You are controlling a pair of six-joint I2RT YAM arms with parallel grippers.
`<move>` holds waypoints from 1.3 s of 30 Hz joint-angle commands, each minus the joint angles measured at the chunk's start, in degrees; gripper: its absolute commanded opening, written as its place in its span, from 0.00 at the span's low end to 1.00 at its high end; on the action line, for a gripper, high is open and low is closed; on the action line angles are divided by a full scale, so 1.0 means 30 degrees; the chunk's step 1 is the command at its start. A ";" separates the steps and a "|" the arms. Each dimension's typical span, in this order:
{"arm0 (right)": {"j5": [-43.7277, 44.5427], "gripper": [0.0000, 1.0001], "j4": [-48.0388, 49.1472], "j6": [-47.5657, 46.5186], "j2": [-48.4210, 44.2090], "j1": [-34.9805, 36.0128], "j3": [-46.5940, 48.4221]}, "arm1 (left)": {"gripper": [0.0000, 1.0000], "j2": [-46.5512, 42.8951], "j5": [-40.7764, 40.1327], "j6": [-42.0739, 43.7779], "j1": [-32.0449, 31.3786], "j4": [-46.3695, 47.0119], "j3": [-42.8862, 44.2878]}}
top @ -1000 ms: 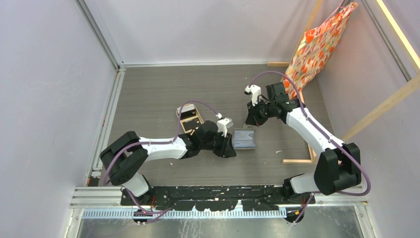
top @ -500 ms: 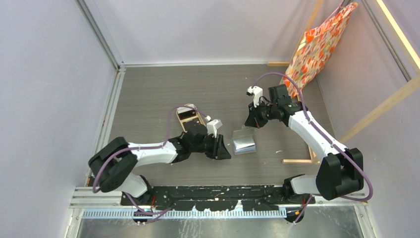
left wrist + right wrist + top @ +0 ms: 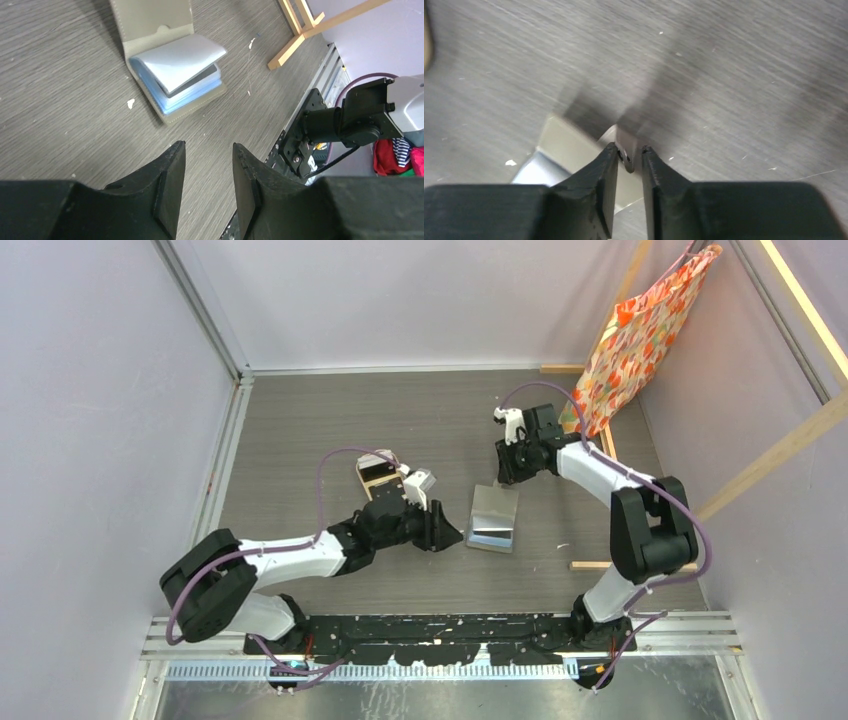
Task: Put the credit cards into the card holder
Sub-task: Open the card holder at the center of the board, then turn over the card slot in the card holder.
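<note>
The grey-brown card holder (image 3: 492, 518) lies open on the table, its cover flap (image 3: 150, 20) folded back and pale bluish sleeves (image 3: 177, 62) fanned up. A dark credit card (image 3: 200, 81) shows edge-on between the sleeves. My left gripper (image 3: 207, 147) hovers open and empty just left of the holder (image 3: 450, 537). My right gripper (image 3: 629, 152) stands at the flap's far edge (image 3: 508, 472). Its jaws are slightly parted around the small snap tab (image 3: 626, 142), with a gap beside the tab. The flap (image 3: 569, 145) lies below it.
A tan tray (image 3: 378, 478) with something dark in it sits behind the left arm, partly covered by its cable. A wooden frame (image 3: 600, 564) lies right of the holder, with a patterned bag (image 3: 645, 330) hanging from it at the back right. Side walls enclose the table.
The right gripper pulled the holder's cover flap up and back, laying it open, then parted its jaws. The left gripper backed away leftward from the holder and opened wider.
</note>
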 commanded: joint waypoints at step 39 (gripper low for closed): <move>0.0761 0.58 -0.3214 -0.8754 -0.4230 0.5545 -0.2777 | 0.83 -0.8189 -0.3642 -0.4747 0.0034 0.3262 -0.6777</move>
